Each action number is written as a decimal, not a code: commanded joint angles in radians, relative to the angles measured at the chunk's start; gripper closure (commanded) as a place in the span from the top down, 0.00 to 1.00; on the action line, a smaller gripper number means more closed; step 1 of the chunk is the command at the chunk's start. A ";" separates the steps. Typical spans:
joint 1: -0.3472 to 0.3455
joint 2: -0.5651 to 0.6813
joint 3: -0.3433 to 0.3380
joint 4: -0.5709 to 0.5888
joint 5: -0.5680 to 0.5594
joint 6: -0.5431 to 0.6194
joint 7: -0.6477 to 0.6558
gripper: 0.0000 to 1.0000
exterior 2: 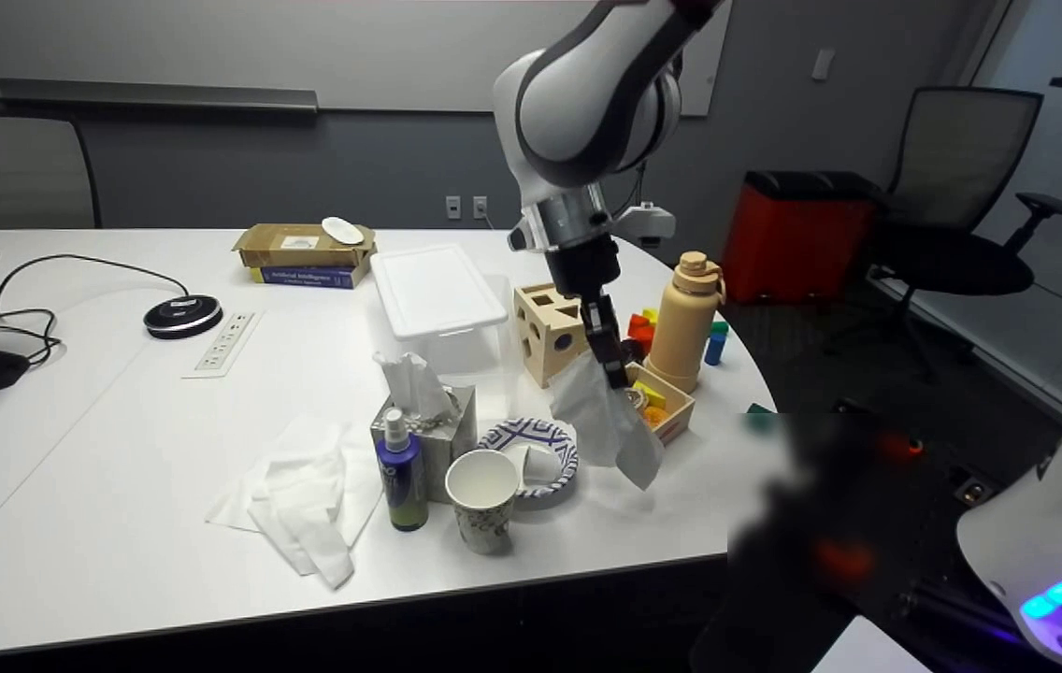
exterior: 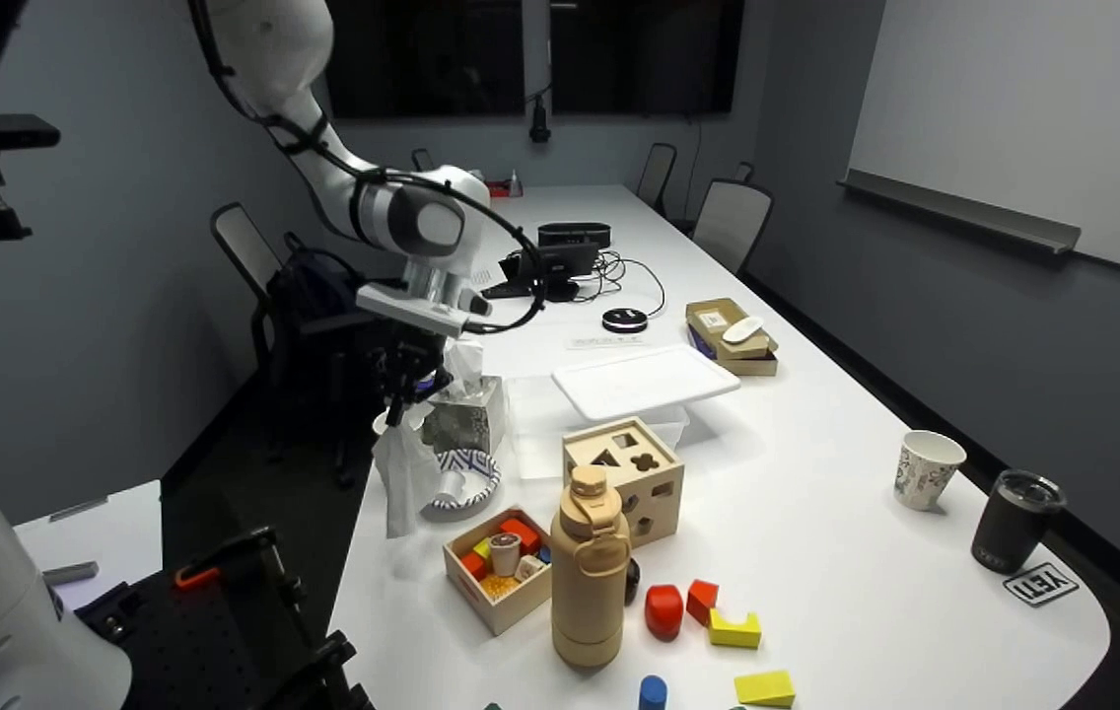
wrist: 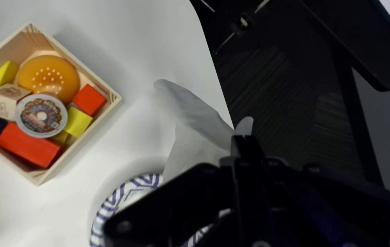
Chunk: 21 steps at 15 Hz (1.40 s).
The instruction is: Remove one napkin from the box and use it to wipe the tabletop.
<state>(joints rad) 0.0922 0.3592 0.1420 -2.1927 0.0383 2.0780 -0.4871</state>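
Note:
A white napkin hangs from my gripper [exterior: 394, 416] in both exterior views, and the napkin [exterior 2: 598, 419] spreads downward from the fingertips. In the wrist view the shut fingertips [wrist: 244, 138] pinch the napkin [wrist: 195, 147], with a small bit sticking out past them. The napkin hangs above the white tabletop [exterior 2: 120, 486] near its edge, between the patterned bowl and the wooden tray; I cannot tell whether its lower end touches. The grey napkin box [exterior 2: 450, 444] stands upright beyond the bowl, with another napkin [exterior 2: 414, 385] poking out of its top.
A patterned bowl [exterior 2: 531, 435] holding a white cup stands beside the napkin. A wooden tray of blocks [wrist: 49, 103], a tan bottle [exterior: 590, 572] and a shape-sorter cube [exterior: 624, 473] are close by. A spray bottle [exterior 2: 403, 477], paper cup [exterior 2: 481, 500] and crumpled white cloth [exterior 2: 307, 491] surround the box.

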 commanded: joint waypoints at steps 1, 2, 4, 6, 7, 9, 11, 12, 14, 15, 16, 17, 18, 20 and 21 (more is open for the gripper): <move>-0.018 0.108 -0.001 0.011 -0.039 0.034 0.011 0.00; -0.022 0.138 -0.002 0.014 -0.052 0.058 0.008 0.00; -0.030 0.192 -0.005 0.027 -0.082 0.129 0.004 0.00; -0.032 0.251 -0.008 0.049 -0.120 0.210 0.007 0.00; -0.027 0.282 -0.012 0.060 -0.148 0.258 0.010 0.00; -0.021 0.337 -0.015 0.092 -0.199 0.327 0.019 0.00; -0.013 0.381 -0.013 0.120 -0.240 0.352 0.017 0.00; -0.009 0.399 -0.011 0.133 -0.258 0.347 0.012 0.00; 0.004 0.435 -0.007 0.164 -0.303 0.308 -0.007 0.00; 0.007 0.453 0.000 0.179 -0.319 0.286 -0.022 0.00; 0.011 0.468 0.008 0.191 -0.334 0.268 -0.035 0.00; 0.014 0.481 0.018 0.203 -0.346 0.250 -0.049 0.00; 0.013 0.491 0.032 0.214 -0.351 0.221 -0.073 0.00; 0.017 0.505 0.056 0.232 -0.362 0.177 -0.113 0.00; 0.024 0.511 0.063 0.241 -0.365 0.164 -0.126 0.00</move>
<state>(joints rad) 0.1048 0.8536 0.1822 -1.9923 -0.3053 2.3107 -0.5643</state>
